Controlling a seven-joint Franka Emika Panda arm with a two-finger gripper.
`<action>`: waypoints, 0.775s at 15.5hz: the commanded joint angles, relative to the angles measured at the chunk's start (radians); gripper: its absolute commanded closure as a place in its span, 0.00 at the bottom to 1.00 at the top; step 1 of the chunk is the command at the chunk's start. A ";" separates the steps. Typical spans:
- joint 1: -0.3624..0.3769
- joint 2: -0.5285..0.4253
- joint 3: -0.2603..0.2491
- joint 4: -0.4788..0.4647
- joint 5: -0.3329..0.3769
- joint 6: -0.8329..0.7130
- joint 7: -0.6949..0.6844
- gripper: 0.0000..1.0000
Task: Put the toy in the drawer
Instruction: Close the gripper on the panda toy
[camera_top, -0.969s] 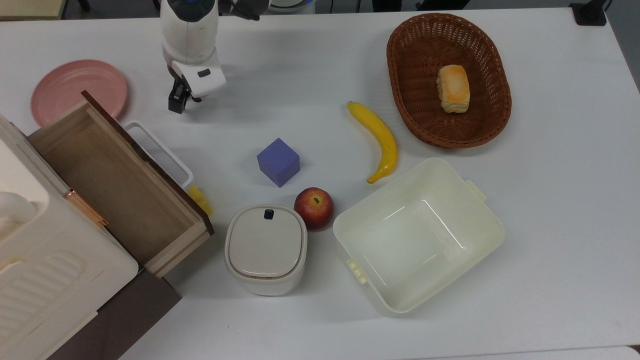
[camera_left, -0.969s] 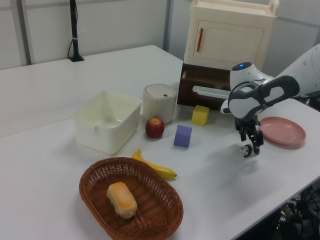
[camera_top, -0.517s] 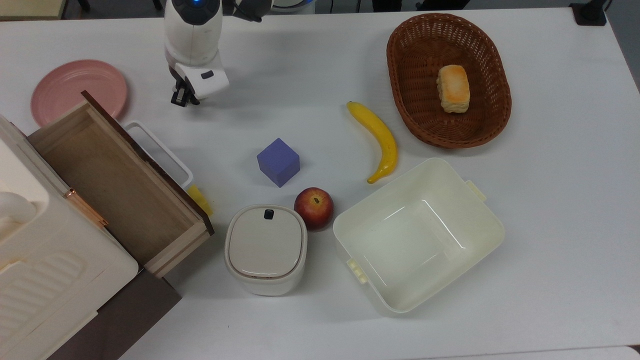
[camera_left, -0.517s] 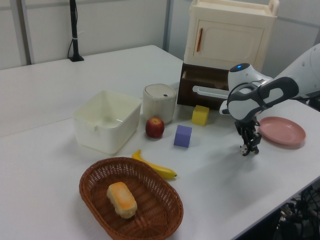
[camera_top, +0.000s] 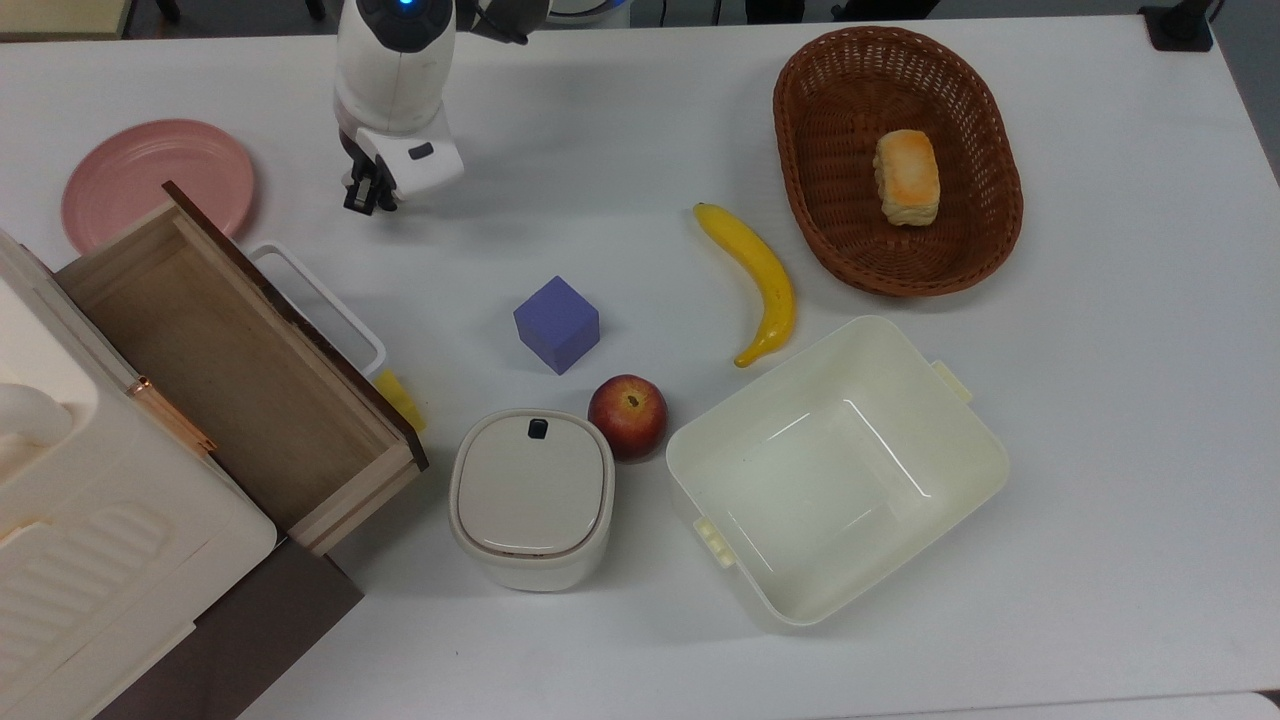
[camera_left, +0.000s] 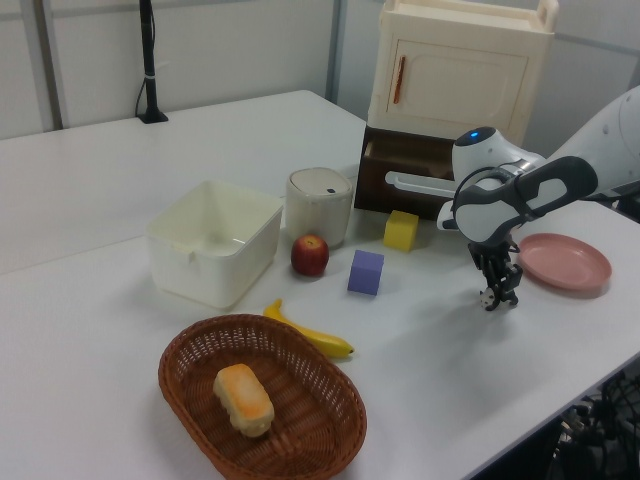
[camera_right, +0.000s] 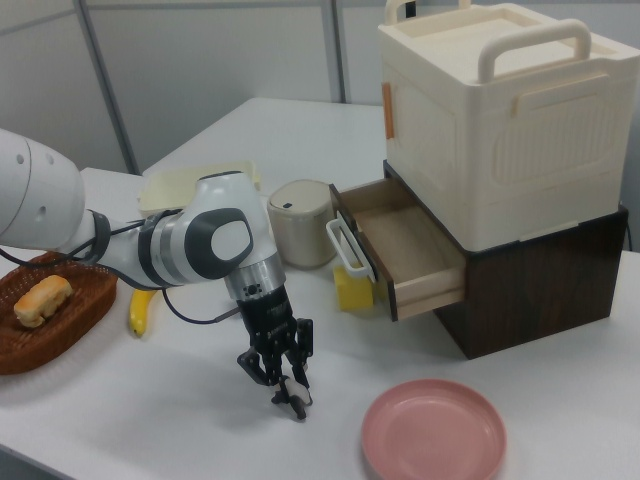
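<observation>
While the claw (camera_right: 288, 392) pinches the panda toy (camera_right: 296, 393) low over the bench (camera_top: 620, 130), ready for lifting, the open wooden drawer (camera_top: 215, 350) waits nearby to receive it.

I checked every surface for lettering and can read none: no legible text, label, brand, number or sign on anything in the top view, the left view or the right view.
</observation>
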 joint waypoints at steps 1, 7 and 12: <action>0.011 0.002 0.001 -0.008 -0.022 0.009 0.032 0.90; 0.011 0.002 0.019 0.029 -0.017 -0.019 0.037 0.99; 0.011 -0.001 0.028 0.103 0.024 -0.024 0.133 1.00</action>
